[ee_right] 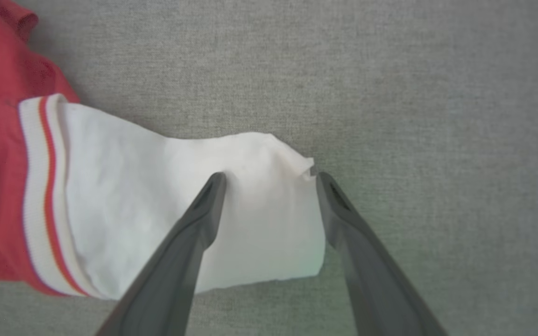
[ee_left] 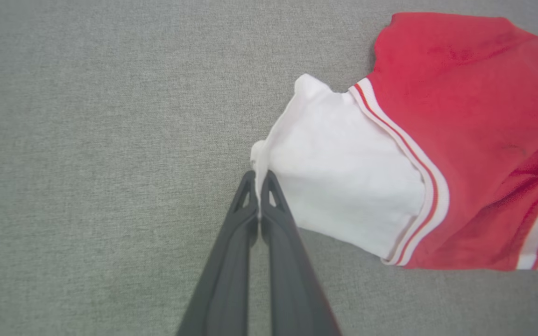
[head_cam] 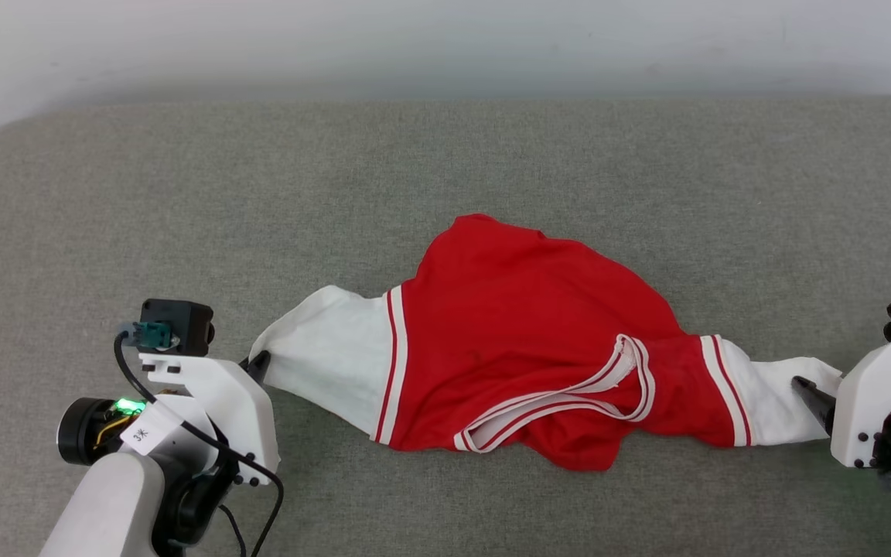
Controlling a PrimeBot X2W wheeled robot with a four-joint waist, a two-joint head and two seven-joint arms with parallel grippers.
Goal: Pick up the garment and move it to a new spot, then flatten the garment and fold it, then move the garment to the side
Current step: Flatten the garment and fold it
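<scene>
**Grippers, two, nearest the camera.**
- Left gripper (ee_left: 257, 179): at the lower left of the head view, on one pale forearm (head_cam: 105, 510). One black cable (head_cam: 281, 495) looped beside it, one green light (head_cam: 130, 405) lit on the wrist. Jaws pressed together, pinching the outer edge of a white sleeve (a sliver of white cloth visible between the two dark fingers in the left wrist view).
- Right gripper (ee_right: 271, 179): at the right edge of the head view. Jaws spread wide and pinching nothing. One finger over the end of the other white sleeve, the other finger just past that sleeve's corner, above the grey covering. Contact with the cloth: cannot tell.

**Garment (head_cam: 523, 325), one.**
- Red jersey shirt, crumpled, lying on the desk about the middle of the head view, drawn out sideways between the two grippers.
- Sleeves, two, white, each joined to the red body by a white-and-red striped band: left sleeve (head_cam: 329, 348) reaching the left gripper, right sleeve (head_cam: 770, 402) reaching the right gripper.
- Collar (head_cam: 467, 441), one, white-and-red striped, lying open on the near side of the red body.

**Desk (head_cam: 445, 155), one.**
- Covered in grey woven cloth, with a rounded far-left corner.

**Wall (head_cam: 445, 39), one.**
- Pale and plain, beyond the desk's far edge.
</scene>
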